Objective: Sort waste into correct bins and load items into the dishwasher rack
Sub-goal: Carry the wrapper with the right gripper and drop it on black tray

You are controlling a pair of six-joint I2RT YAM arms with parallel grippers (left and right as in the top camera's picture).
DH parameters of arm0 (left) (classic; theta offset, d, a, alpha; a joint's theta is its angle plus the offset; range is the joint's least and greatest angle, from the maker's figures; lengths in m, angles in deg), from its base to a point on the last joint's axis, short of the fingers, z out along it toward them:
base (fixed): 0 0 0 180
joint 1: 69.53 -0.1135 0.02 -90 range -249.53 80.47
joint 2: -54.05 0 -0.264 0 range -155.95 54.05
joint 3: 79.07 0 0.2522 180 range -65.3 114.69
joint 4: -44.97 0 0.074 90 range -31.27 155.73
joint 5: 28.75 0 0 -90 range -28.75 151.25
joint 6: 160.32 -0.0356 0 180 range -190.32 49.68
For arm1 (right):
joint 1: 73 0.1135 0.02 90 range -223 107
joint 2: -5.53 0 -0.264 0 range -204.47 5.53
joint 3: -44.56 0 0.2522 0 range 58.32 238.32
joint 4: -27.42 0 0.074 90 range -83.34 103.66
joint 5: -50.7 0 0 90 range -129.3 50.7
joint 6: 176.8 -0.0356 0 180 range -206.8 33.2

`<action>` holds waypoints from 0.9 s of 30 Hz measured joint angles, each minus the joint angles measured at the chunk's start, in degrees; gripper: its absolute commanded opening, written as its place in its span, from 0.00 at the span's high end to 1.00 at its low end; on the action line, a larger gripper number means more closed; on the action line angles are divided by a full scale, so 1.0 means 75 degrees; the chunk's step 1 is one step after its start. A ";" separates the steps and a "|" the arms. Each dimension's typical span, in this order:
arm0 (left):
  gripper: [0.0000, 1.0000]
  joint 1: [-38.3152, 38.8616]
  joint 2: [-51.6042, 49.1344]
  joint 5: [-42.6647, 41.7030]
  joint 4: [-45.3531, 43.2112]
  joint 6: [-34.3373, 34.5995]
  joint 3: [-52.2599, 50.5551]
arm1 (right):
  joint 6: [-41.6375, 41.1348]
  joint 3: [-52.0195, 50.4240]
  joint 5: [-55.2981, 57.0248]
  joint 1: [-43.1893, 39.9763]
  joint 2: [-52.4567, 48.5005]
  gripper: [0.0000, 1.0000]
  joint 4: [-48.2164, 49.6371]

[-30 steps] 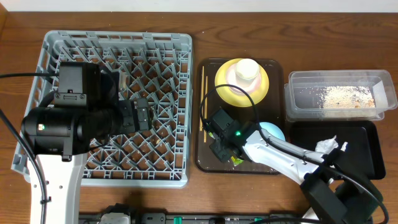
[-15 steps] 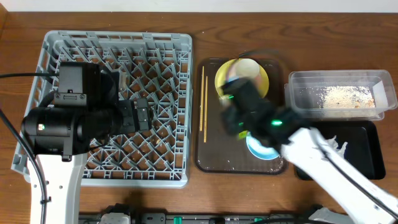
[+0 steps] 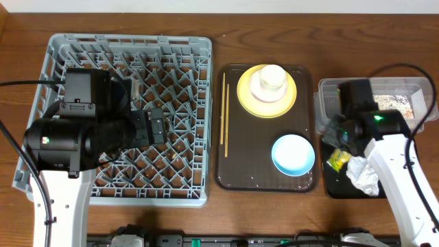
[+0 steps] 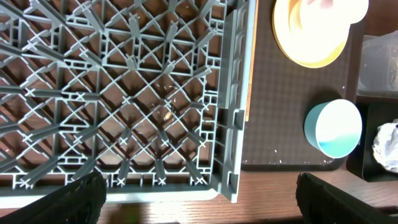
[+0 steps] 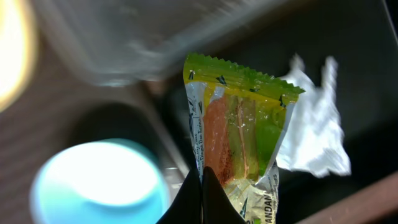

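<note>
You're sorting waste: your right claw [image 5: 202,186] is clamped on the snack wrapper [image 5: 239,130] over the black bin [image 3: 405,147], beside the napkin [image 3: 363,171]. Next, release it there. Your left claw [image 4: 199,196] stands apart above the rack [image 3: 171,62].

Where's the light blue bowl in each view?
Overhead: light blue bowl on the brown tray's lower right.
Left wrist: right side, on the tray.
Right wrist: blurred, lower left, beside the gripped snack wrapper.
Shared landmark: crumpled napkin, in all three.
</note>
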 measured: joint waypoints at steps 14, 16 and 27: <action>0.02 0.0000 0.0000 0.0003 0.0000 0.0000 0.0000 | -0.0367 -0.1714 0.0146 -0.1909 0.0000 0.53 0.0915; 0.01 0.0000 0.0000 0.0003 0.0000 0.0000 0.0000 | -0.0326 -0.1728 0.0163 -0.2011 0.0000 0.51 0.0918; 0.01 0.0000 0.0000 0.0003 0.0000 0.0000 0.0000 | 0.0087 -0.1722 0.0192 -0.2095 0.0111 0.26 0.0915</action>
